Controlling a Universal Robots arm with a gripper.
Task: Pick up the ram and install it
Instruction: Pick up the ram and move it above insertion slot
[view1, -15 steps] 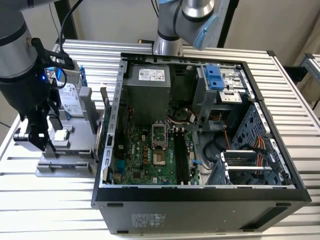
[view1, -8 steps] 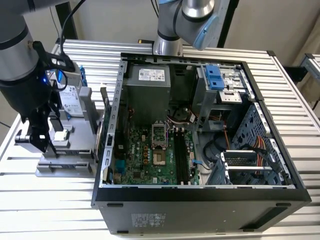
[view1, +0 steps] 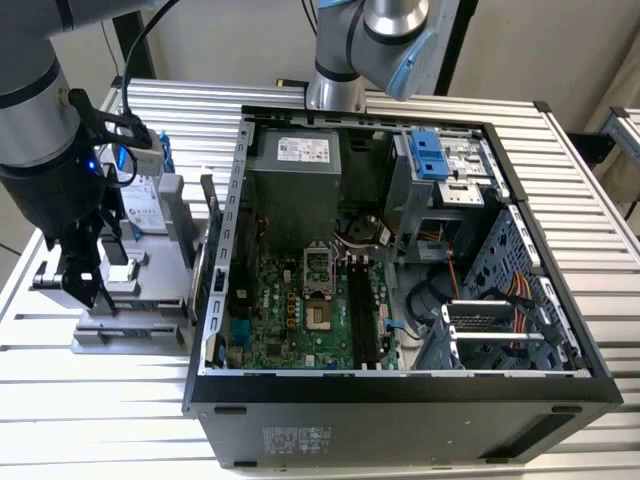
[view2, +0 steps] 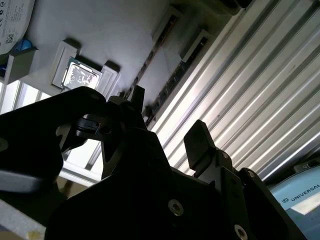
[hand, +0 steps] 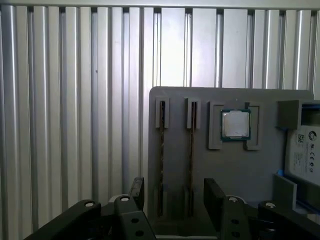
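Hand (hand: 175, 192) hangs open and empty over the grey parts tray (hand: 225, 170), fingers (hand: 214, 192) spread, gripping nothing. Biggest thing about is the open computer case (view1: 400, 405) on the slatted bench (view1: 100, 420), its memory slots (view1: 365, 320) looking bare to me. On the tray the ram (hand: 191, 150) stands on edge in its slot, a second stick (hand: 161, 150) just beside it, the processor (hand: 235, 124) near. Nothing's picked up yet, I'd say; lifting and fitting are both left.
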